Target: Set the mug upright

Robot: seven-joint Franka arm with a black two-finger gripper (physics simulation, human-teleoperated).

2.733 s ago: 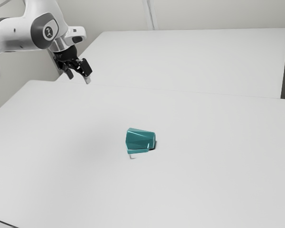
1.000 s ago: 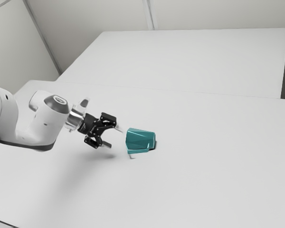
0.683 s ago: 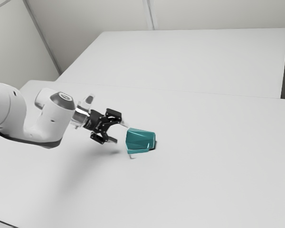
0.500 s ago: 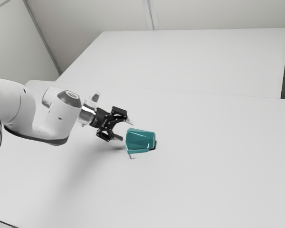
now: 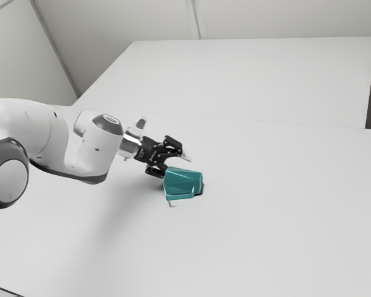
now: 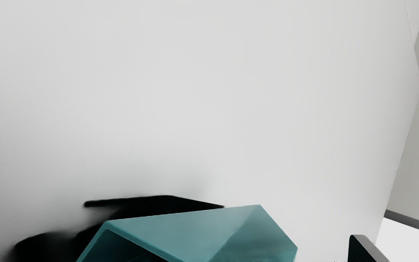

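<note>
exterior view: the teal mug hides one tip of the spread, released jaws.

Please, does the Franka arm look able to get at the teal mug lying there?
Probably yes: the open gripper is close beside the mug, with no obstacle visible between, though I cannot tell if they touch.
</note>
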